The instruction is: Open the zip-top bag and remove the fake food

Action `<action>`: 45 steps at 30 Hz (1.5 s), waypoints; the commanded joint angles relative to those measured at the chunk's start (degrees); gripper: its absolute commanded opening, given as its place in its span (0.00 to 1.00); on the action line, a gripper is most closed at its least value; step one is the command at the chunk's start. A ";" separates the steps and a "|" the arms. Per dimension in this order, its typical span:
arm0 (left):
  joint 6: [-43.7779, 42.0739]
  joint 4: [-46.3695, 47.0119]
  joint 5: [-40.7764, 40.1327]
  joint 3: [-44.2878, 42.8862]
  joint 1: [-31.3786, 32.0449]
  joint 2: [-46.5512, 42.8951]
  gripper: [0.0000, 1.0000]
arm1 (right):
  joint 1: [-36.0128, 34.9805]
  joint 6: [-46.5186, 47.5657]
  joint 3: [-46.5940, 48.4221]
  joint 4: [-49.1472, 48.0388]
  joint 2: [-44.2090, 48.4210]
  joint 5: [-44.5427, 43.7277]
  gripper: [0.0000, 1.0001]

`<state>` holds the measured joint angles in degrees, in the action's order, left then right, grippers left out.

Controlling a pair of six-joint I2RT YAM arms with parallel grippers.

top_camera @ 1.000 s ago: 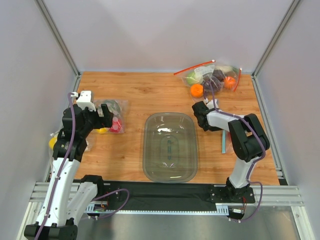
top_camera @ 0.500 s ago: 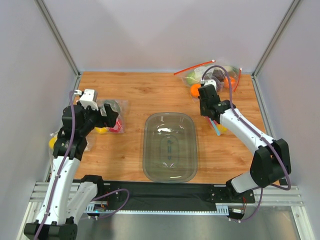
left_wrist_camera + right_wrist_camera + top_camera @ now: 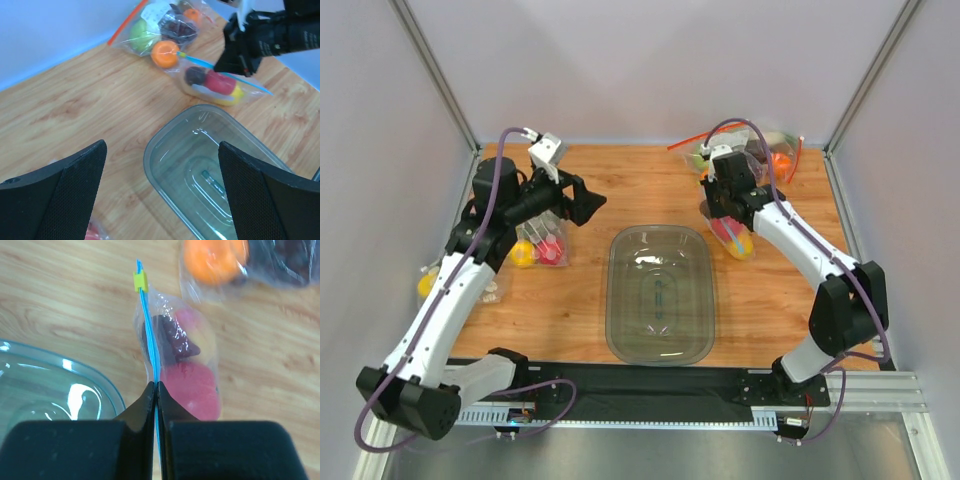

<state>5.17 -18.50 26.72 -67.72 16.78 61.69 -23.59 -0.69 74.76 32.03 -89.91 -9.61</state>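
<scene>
Tub (image 3: 660,290) lies nearest; left of its far rim my left gripper (image 3: 586,201) hangs spread wide, empty; right of that rim my right gripper (image 3: 156,388) is clenched on the blue strip (image 3: 149,330) of the zip-top bag (image 3: 204,342), fake food (image 3: 190,385) inside it.

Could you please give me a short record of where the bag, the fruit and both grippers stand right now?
right gripper: shut on the blue zip strip of the zip-top bag
zip-top bag: right of the clear tray, near the larger red-strip bag
fake food: inside the zip-top bag, none removed
left gripper: open, empty, above the table left of the tray
clear tray: empty
</scene>
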 commanded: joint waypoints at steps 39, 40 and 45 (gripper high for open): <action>-5.44 31.75 13.36 8.04 -4.65 18.38 0.98 | 1.09 5.26 20.77 -20.35 -17.23 69.10 0.00; -5.52 32.82 13.27 8.31 -4.91 18.90 0.98 | 1.09 5.61 21.12 -19.73 -17.40 69.72 0.00; -3.06 36.16 14.67 8.75 -5.09 20.48 0.98 | 1.18 6.67 21.65 -18.23 -17.32 70.87 0.00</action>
<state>1.06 10.20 39.20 -58.94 12.10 81.65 -22.68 4.62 94.28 13.98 -109.93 57.74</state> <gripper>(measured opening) 0.983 0.007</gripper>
